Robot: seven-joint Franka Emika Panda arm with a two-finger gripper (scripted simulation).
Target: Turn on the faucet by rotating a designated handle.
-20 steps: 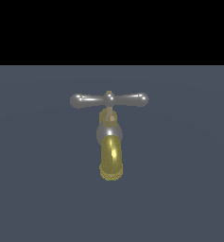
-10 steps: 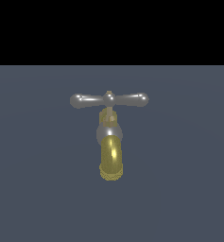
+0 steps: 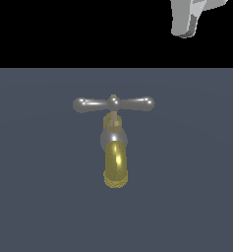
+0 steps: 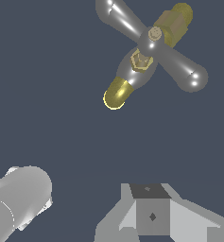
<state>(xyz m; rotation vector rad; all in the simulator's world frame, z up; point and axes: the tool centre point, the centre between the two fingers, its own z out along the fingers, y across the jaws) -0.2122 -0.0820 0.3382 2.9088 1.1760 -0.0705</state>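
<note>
The faucet [image 3: 113,138] stands in the middle of the exterior view, its gold curved spout [image 3: 116,165] pointing toward the camera. Across its top lies the handle [image 3: 91,105], a silver-grey crossbar with a central ball knob, running level from the exterior view's left to its right. My gripper [image 3: 187,27] shows only in part at the top right of the exterior view, high above and well clear of the handle. The wrist view has the handle [image 4: 179,66] and spout [image 4: 117,94] far from the gripper [image 4: 151,212]. How the jaws stand is unclear.
The faucet stands on a flat dark blue-grey floor [image 3: 39,197] with a black background behind. A pale rounded part of the arm [image 4: 19,203] shows in a corner of the wrist view.
Part of my gripper has come into the exterior view at the top right, where nothing showed before. The faucet and its handle have not moved.
</note>
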